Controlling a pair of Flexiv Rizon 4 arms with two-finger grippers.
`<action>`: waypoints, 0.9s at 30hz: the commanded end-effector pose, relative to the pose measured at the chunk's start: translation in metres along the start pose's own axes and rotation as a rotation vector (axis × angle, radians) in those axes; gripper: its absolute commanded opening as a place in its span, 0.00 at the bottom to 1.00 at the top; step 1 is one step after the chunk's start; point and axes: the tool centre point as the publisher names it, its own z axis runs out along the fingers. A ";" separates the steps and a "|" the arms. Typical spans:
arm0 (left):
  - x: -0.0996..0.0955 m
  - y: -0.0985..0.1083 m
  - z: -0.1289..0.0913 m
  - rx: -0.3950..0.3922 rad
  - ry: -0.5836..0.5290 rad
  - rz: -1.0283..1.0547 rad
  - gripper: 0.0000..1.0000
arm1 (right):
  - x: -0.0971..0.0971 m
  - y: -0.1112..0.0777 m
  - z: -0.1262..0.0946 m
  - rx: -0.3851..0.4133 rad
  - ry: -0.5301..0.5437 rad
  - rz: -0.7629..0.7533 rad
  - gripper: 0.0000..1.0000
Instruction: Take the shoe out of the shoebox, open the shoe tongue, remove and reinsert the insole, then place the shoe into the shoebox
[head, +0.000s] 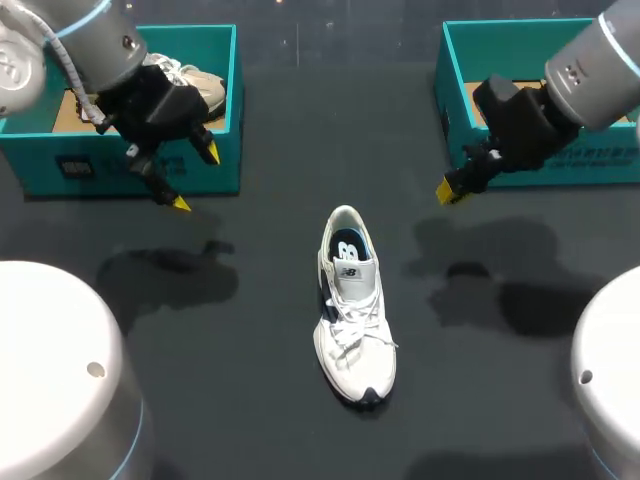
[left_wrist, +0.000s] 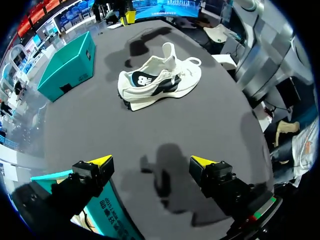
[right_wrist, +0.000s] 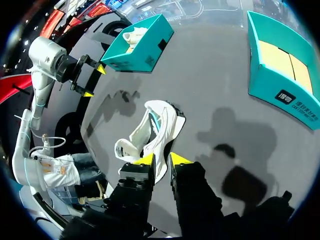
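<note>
White shoe (head: 355, 320), logo patch on the tongue, print too small to read: upright at the centre of the dark table (head: 260, 400), toe toward 6 o'clock. Left gripper (head: 195, 177) at 10 o'clock, before a labelled teal shoebox (head: 120, 170): fingers spread wide, empty. Right gripper (head: 447, 190) at 2 o'clock, before a second shoebox (head: 560, 165) bearing white print: fingers drawn nearly together, grasping nothing.

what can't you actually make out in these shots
In the head view, the left arm covers most of the second white shoe in the left teal cardboard shoebox.
In the head view, the right arm hides part of the floor of the right teal cardboard shoebox; the picture's edge cuts its end.
In every view, tongue and laces hide the insole's front in the white lace-up sneaker.
</note>
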 end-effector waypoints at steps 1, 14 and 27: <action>0.002 0.015 -0.023 0.021 0.057 0.080 1.00 | 0.024 0.000 0.004 0.012 -0.220 0.014 0.00; 0.002 0.015 -0.023 0.021 0.057 0.080 1.00 | 0.064 0.006 0.019 0.027 -0.351 0.061 0.00; 0.002 0.015 -0.023 0.021 0.057 0.080 1.00 | 0.105 0.021 0.054 0.024 -0.582 0.079 0.00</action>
